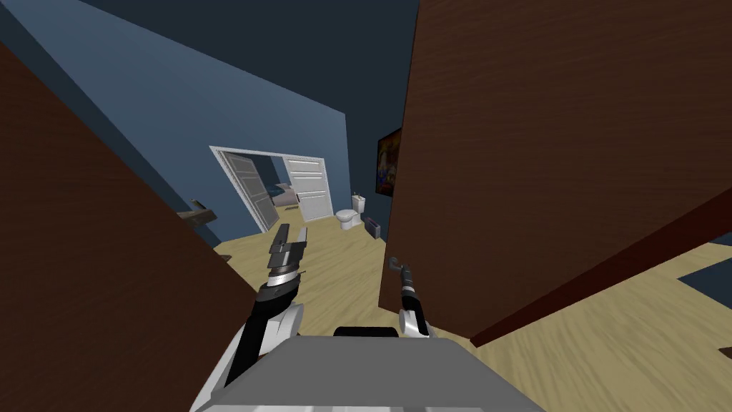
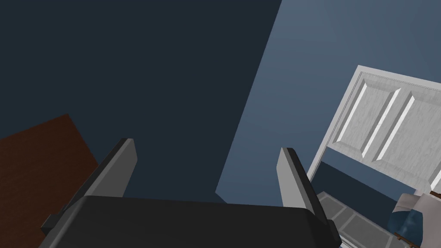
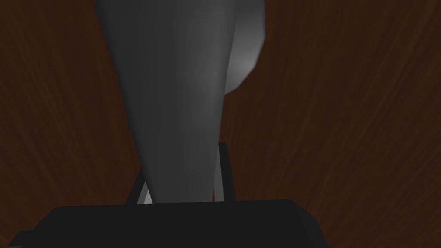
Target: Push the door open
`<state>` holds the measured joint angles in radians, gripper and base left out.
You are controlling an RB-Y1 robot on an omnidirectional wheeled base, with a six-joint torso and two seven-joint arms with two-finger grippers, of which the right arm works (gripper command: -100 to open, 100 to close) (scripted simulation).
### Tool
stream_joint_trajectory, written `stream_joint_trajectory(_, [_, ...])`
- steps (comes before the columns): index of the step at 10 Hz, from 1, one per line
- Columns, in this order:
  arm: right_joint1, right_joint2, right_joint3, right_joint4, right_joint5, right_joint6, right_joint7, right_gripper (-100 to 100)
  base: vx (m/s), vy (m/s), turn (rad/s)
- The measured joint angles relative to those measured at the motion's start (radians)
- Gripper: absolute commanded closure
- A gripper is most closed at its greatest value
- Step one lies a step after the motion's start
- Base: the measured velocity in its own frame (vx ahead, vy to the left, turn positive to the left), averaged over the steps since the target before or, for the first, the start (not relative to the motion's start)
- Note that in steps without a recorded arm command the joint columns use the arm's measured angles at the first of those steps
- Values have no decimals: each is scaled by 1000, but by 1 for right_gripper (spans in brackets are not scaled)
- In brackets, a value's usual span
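The right pincer (image 1: pixel 399 269) is closed narrowly on the grey lever handle (image 3: pixel 172 94) of the dark brown wooden door (image 1: pixel 557 143). The door's face stands directly behind the handle, just beyond the fingertips. The left pincer (image 2: pixel 206 150) is wide with nothing between its fingers, beside the right one and apart from that door, pointing toward a blue wall (image 2: pixel 267 107).

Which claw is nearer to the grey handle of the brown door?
Right. The right claw is shut on the grey handle, against the brown door. The left claw hangs open in free air, apart from the handle, facing the blue wall.
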<state>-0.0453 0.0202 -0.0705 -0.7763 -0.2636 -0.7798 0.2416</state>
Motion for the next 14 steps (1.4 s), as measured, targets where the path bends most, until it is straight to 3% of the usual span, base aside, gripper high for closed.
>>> stream_joint_trajectory(2, [5,9,-3,-10,-13,1,12,100,90,13,-42])
stream_joint_trajectory(4, [25,-10,-11,-22,-22,19,22,100,239,-6,-26])
stream_joint_trajectory(5, [22,-23,-16,-14,-28,19,22,100,262,2,-35])
stream_joint_trajectory(6, [2,-30,-26,17,-36,-2,22,100,173,1,-16])
stream_joint_trajectory(8, [0,-35,-35,-7,-39,-7,28,100,112,-1,-25])
stream_joint_trajectory(9, [18,-23,-42,-37,-45,8,38,100,216,39,-66])
stream_joint_trajectory(10, [9,-22,-51,-11,-52,0,42,100,185,64,-64])
stream_joint_trajectory(13, [16,0,-87,-19,-73,-8,52,100,123,68,-71])
stream_joint_trajectory(14, [18,-2,-91,-19,-75,-10,53,100,156,51,-31])
